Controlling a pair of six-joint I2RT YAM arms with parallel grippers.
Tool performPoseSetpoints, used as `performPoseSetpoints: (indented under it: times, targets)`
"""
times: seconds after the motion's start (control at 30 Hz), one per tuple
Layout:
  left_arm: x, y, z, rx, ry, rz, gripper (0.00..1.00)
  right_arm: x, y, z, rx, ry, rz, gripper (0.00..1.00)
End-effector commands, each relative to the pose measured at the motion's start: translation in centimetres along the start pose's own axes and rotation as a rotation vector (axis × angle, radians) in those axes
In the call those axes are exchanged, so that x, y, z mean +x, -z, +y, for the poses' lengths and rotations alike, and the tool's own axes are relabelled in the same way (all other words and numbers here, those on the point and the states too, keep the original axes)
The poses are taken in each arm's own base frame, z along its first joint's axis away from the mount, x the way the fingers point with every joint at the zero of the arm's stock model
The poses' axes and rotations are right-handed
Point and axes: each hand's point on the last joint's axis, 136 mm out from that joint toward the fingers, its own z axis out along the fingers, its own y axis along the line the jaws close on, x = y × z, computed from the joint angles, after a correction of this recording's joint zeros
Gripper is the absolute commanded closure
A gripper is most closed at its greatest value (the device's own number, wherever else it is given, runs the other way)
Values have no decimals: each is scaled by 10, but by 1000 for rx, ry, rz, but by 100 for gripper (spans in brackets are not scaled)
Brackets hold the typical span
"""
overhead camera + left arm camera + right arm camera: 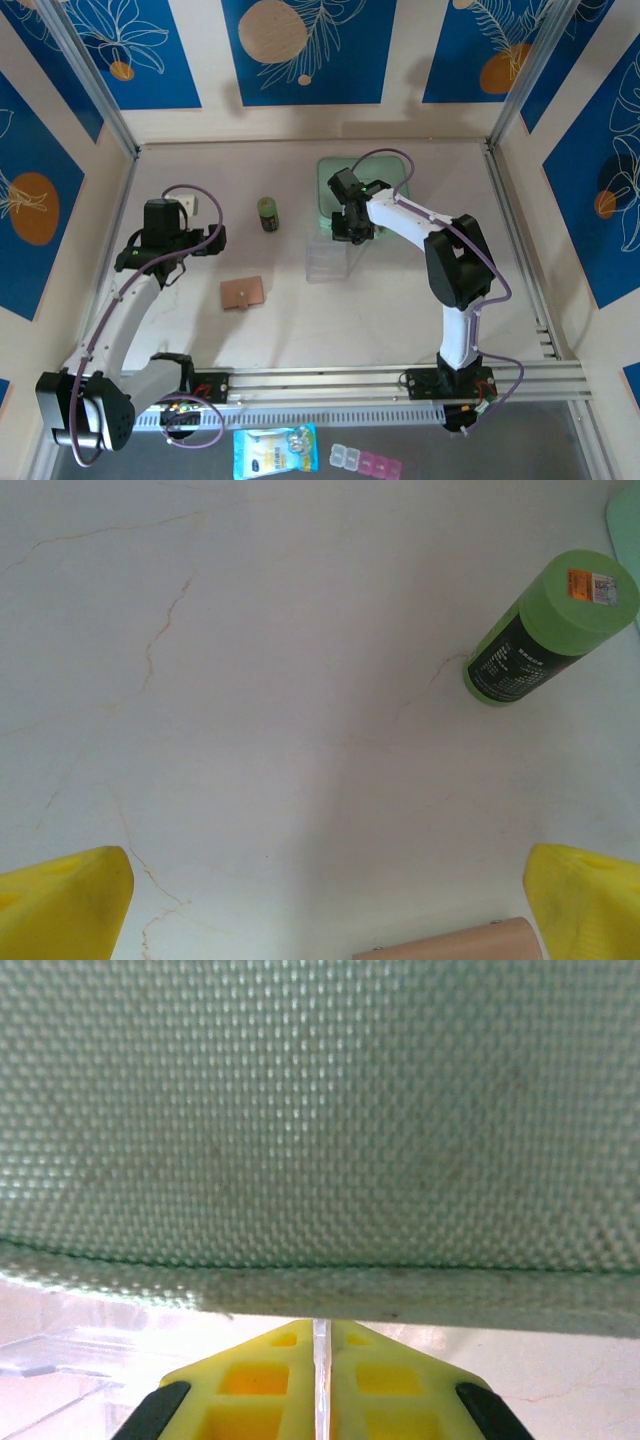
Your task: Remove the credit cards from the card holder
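The tan card holder [242, 292] lies flat and folded on the white table, left of centre; its top edge [450, 945] peeks in at the bottom of the left wrist view. The credit cards are hidden. My left gripper [214, 240] hovers up and to the left of the holder, and its yellow fingers [70, 905] are spread wide with nothing between them. My right gripper [348, 228] is at the front edge of the mint-green case [320, 1110], shut [321, 1325] on a thin clear sheet, the edge of the clear plastic packet [328, 260].
A green bottle [268, 214] stands upright between the arms' grippers, at the upper right [550, 630] of the left wrist view. The mint-green case [335, 185] lies at the back centre. A metal rail [400, 380] runs along the front edge.
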Motion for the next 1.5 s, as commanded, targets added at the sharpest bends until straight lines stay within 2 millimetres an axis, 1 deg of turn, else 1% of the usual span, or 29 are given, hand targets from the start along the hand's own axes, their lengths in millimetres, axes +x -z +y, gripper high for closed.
performPoseSetpoints:
  times: [0.0,0.3,0.5,0.63,0.8,0.87,0.93,1.03,1.13,1.3,1.4,1.47]
  targets:
    - [1,-1,3,3,-7,1,0,2,2,2,-1,-11,26,90]
    - [1,-2,1,15,-3,2,0,4,8,-2,5,-15,21,89]
    - [2,-2,1,16,-1,3,0,3,14,-1,0,-15,10,85]
    - [2,-2,-1,26,5,13,0,1,23,0,-6,-11,-5,81]
    - [8,-5,1,12,25,60,0,1,38,2,-26,-5,-28,79]
    - [12,-6,-2,28,60,86,0,1,45,4,-41,-4,-40,77]
    - [20,-8,-8,53,121,128,0,3,52,6,-60,1,-50,75]
    - [38,-18,-23,116,215,206,0,9,63,11,-101,5,-65,74]
    - [54,-29,-39,173,255,250,0,18,69,14,-132,12,-75,73]
    - [76,-50,-64,260,261,335,1,36,72,15,-176,16,-78,70]
    - [90,-60,-76,281,235,391,1,47,70,11,-183,8,-74,70]
    - [103,-65,-83,286,207,431,1,53,68,7,-185,1,-75,70]
